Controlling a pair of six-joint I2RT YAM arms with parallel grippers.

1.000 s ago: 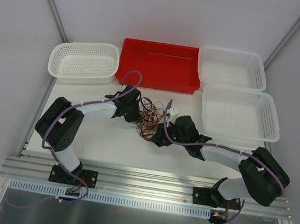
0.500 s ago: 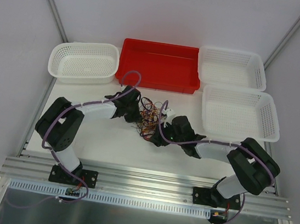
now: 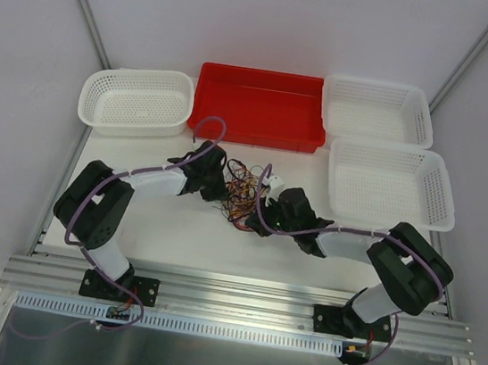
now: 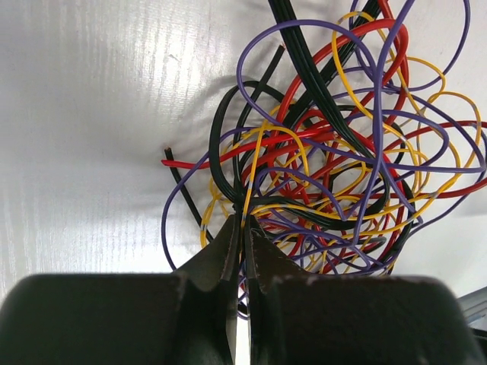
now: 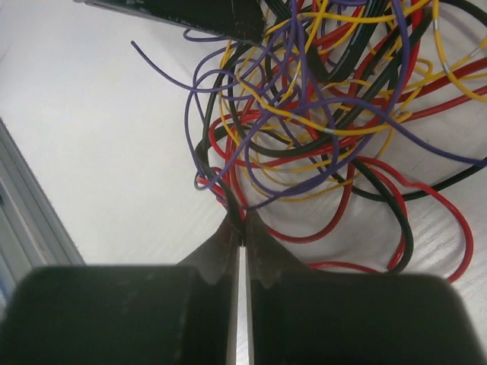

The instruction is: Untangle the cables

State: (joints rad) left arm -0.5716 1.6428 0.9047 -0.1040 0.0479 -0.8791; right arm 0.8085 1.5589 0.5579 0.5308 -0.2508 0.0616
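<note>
cables (image 3: 241,193) on table (image 3: 183,237), tray (image 3: 255,133) behind them

Three white mesh baskets: a rounded basket (image 3: 132,128) at ten o'clock, a rectangular basket (image 3: 378,84) at one, a larger basket (image 3: 388,218) at two. One red bin (image 3: 255,134) at twelve. One tangle of cables (image 3: 243,191), four colours: red, black, purple, yellow. Two arms: left arm (image 3: 150,176), right arm (image 3: 353,245).

bright, even, diffuse light falls from overhead. the white table (image 3: 183,237) is close to washed out, with faint, soft shadows under the arms. both wrist views are sharp on the cables (image 4: 327,167), which cast blurred grey shadows. the left gripper (image 4: 243,228) and right gripper (image 5: 242,228) look dark and slightly soft.
</note>
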